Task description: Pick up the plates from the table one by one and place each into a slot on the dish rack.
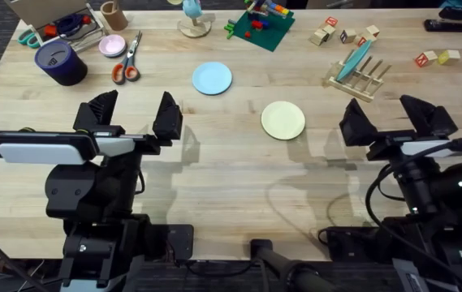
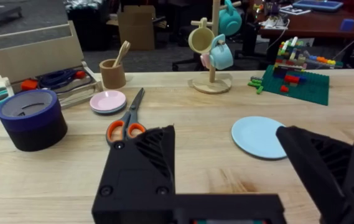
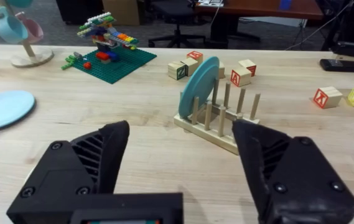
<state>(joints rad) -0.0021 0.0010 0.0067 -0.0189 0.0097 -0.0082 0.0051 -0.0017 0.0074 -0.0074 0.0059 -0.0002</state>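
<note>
Plates sit mid-surface overhead: light blue plate (image 1: 213, 79) near scissors (image 1: 127, 62), cream plate (image 1: 283, 120) short of the dish rack (image 1: 359, 75). Left wrist: left fingers (image 2: 145, 165) apart, purple tape roll (image 2: 31, 118) nearby. Right wrist: right fingers (image 3: 96, 155) apart, teal plate (image 3: 198, 85) slotted in rack, letter blocks (image 3: 239, 75) behind.

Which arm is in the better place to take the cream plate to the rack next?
Probably the right. The cream plate lies nearer the open right gripper, and the rack stands on that same side. The left gripper is farther away.

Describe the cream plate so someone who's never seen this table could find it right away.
On the wooden table, look near the middle, toward the dish rack. The cream plate lies flat there; its pale yellow sets it apart from the light blue plate farther back.
</note>
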